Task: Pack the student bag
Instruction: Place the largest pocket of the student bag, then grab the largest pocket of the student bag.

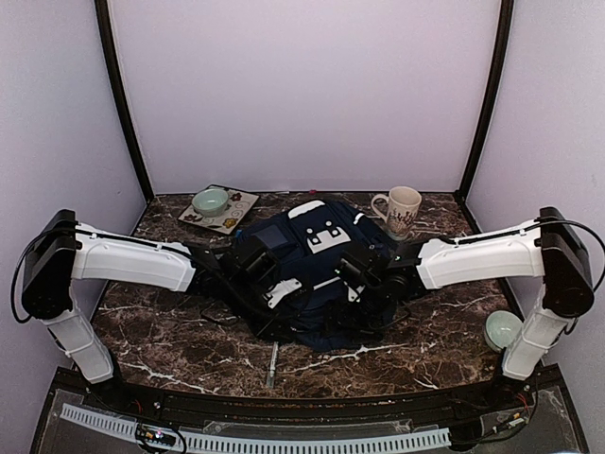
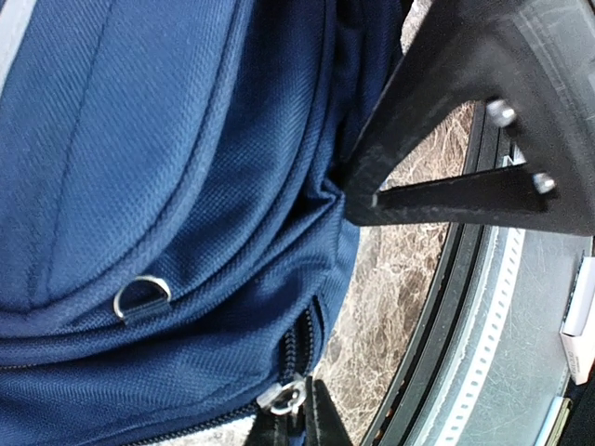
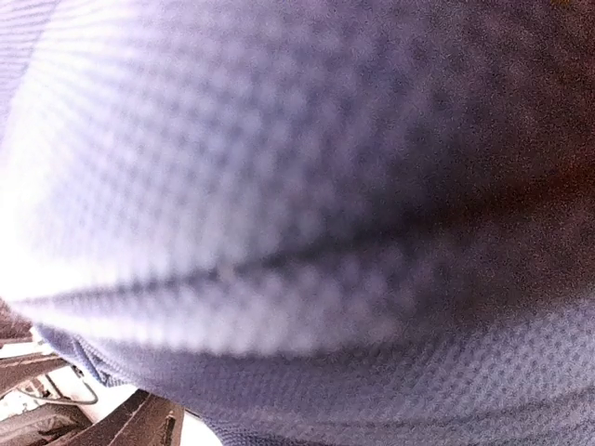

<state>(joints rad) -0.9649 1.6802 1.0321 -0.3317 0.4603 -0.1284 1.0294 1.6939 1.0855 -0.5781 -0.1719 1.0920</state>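
Note:
The student bag [image 1: 284, 236], navy with white patches, lies in the middle of the marble table between both arms. My left gripper [image 1: 272, 291] is at the bag's near left corner. In the left wrist view my left gripper [image 2: 311, 409] is shut on the silver zipper pull [image 2: 286, 398] at the end of the bag's [image 2: 167, 139] zip. My right gripper [image 1: 364, 276] sits on the bag's right side, its black finger [image 2: 437, 121] dug into the puckered corner. Blurred bag fabric [image 3: 297, 186] fills the right wrist view and hides the jaws.
A tray [image 1: 236, 219] carrying a pale green bowl [image 1: 210, 200] stands at the back left, and a patterned mug [image 1: 399, 210] at the back right. A second green bowl [image 1: 501, 329] sits by the right arm's base. A slim pen-like item [image 1: 272, 364] lies near the front edge.

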